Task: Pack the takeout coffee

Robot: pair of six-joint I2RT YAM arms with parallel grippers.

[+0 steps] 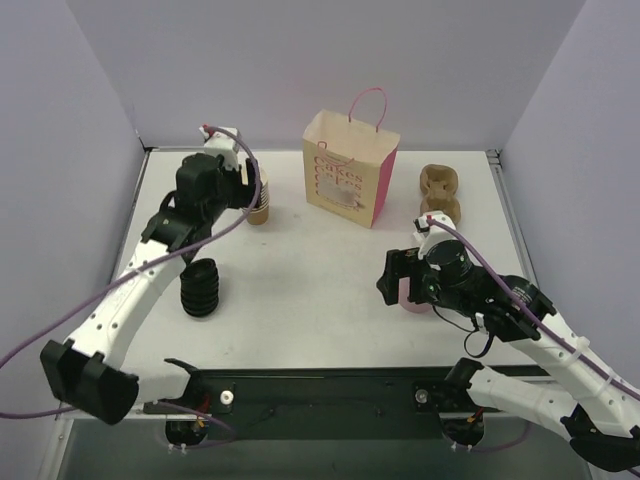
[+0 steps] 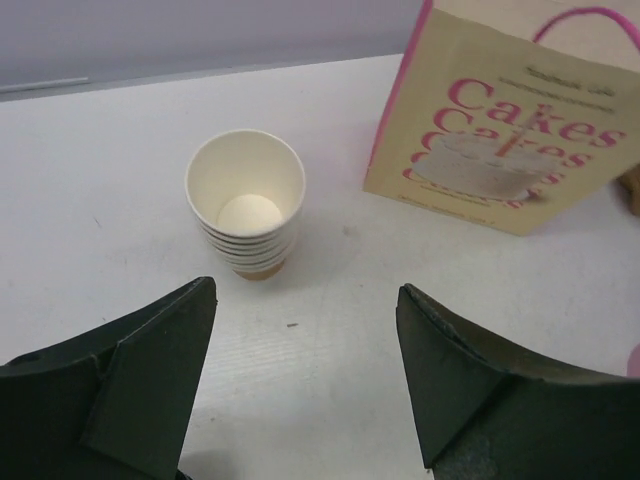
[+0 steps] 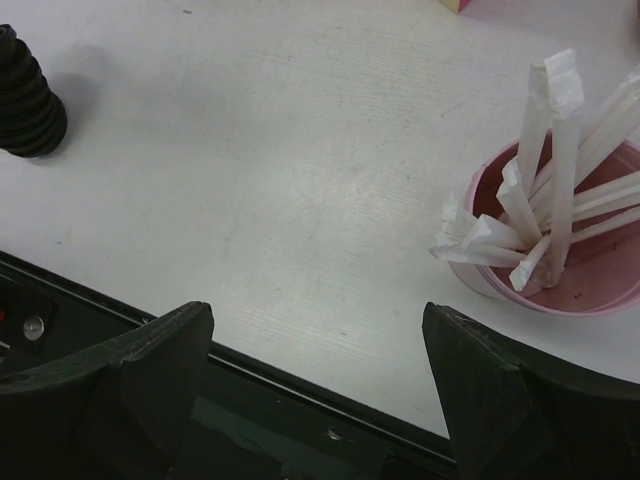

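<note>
Currently takeout coffee cannot be placed: no lidded cup made out in any view. Stack of lidless cups [image 2: 250,250] upright on table [image 1: 300,280], just ahead of left gripper [image 2: 305,290], jaws wide apart, holding nothing. Paper bag [image 2: 500,130] upright, right of stack. Black ribbed stack [image 1: 200,288], possibly lids, near left arm. Right gripper [image 3: 318,312] spread wide, empty, beside pink cup [image 3: 580,300] with straws [image 3: 555,150].
</note>
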